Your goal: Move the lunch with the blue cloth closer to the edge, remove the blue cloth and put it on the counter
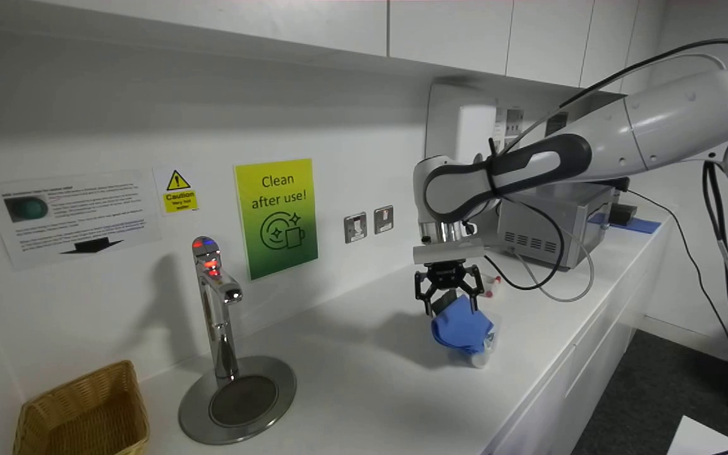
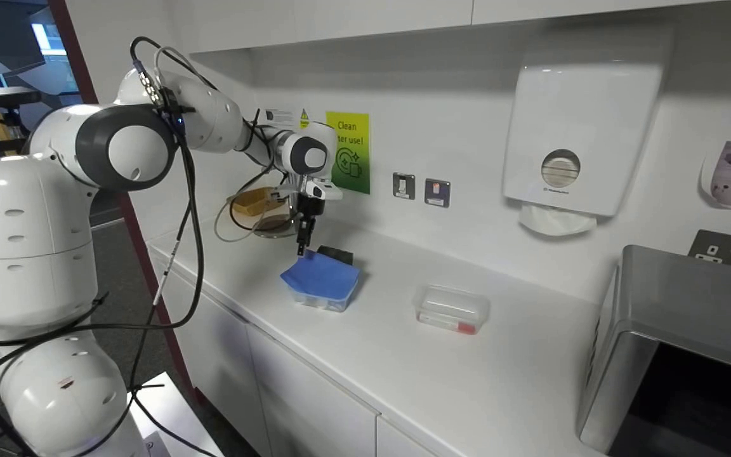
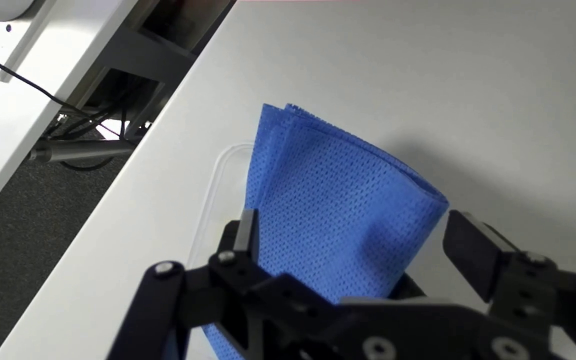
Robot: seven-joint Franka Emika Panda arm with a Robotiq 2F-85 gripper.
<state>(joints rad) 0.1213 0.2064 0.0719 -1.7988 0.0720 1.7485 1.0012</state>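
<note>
The blue cloth [image 2: 322, 273] is folded and lies over the lunch, a low clear container [image 2: 316, 301] on the white counter [image 2: 518, 362]. The container's rim [image 3: 213, 220] shows beside the cloth [image 3: 328, 185] in the wrist view; its contents are hidden. The counter's edge [image 3: 118, 182] runs a short way from the container. My gripper [image 1: 451, 308] points down just above the cloth's back part, also seen in the wrist view [image 3: 353, 222]. Its fingers are spread with nothing gripped: one is over the cloth, the other just beyond its corner.
A dark block [image 2: 335, 255] stands against the container's wall side. Another clear container with a red patch [image 2: 451, 308] sits farther along the counter, before the grey appliance [image 2: 676, 304]. The steel tap [image 1: 215, 309], round sink [image 1: 275, 404] and wicker basket [image 1: 79, 404] are at the opposite end.
</note>
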